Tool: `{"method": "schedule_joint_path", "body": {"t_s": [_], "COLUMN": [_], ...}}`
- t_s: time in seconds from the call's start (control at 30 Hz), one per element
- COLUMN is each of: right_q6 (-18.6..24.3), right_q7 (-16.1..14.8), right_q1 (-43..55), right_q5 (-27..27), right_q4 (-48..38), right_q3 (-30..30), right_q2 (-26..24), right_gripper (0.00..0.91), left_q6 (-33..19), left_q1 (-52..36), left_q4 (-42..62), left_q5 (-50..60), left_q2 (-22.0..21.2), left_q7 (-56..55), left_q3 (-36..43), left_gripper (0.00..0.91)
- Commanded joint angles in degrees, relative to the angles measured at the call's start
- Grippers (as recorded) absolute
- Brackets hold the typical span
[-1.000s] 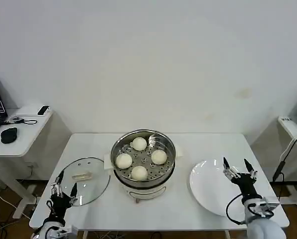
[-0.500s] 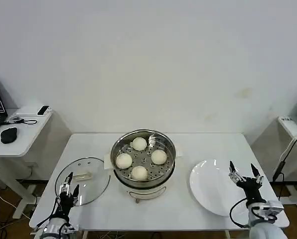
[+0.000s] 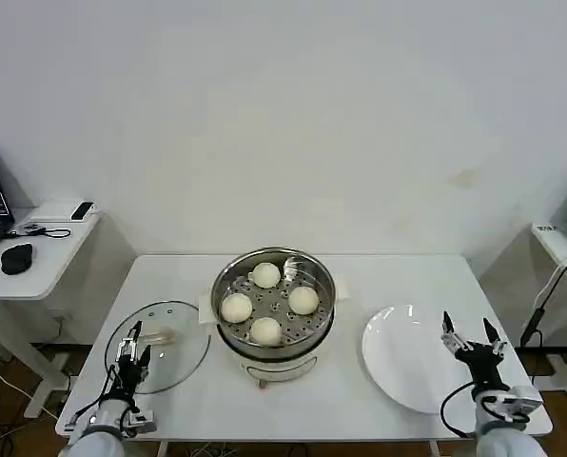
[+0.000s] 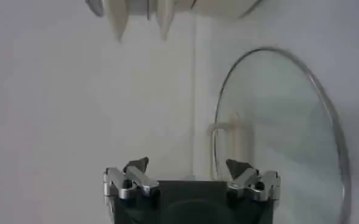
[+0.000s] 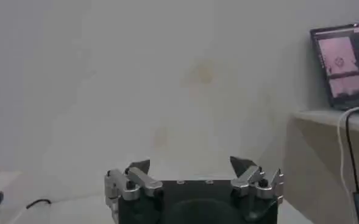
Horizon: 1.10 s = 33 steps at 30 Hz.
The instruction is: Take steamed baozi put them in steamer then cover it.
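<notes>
All four small round cream-white steamed buns sit on the perforated tray of the round shiny stainless-steel steamer pot at the middle of the white counter, so the loading looks done and only the covering remains. The round clear glass lid with a metal rim and cream-white handle lies flat on the counter beside the steamer, on the robot's left. Over the last second the left claw has slid in from the counter's near edge and now hangs over the lid's near rim, released and holding nothing, likely lining up on the handle. The right claw has drawn back off the flat white plate toward its near right rim, also spread and empty
</notes>
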Motion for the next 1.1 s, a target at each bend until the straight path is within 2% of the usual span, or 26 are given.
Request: {"method": "schedule_joint_path", "body": {"t_s": [0.03,1.1], "right_q6": [0.06,0.47], "right_q7": [0.00,0.01], "right_q1": [0.04,-0.43], "right_q5": [-0.02,-0.72], "right_q4": [-0.65,-1.54], "right_q3": [0.16,1.26], "right_q2": [0.31,0.95], "right_gripper": [0.907,0.907], "left_q6": [-0.08,1.57], "left_q1": [-3.78,-8.72], "left_q4": [2.65,8.25], "left_q5": [0.80,-0.37], "left_q2": [0.25,0.10], "left_q7": [0.45,-0.03], "left_q3": [0.24,2.48], "left_gripper": [0.907,0.907]}}
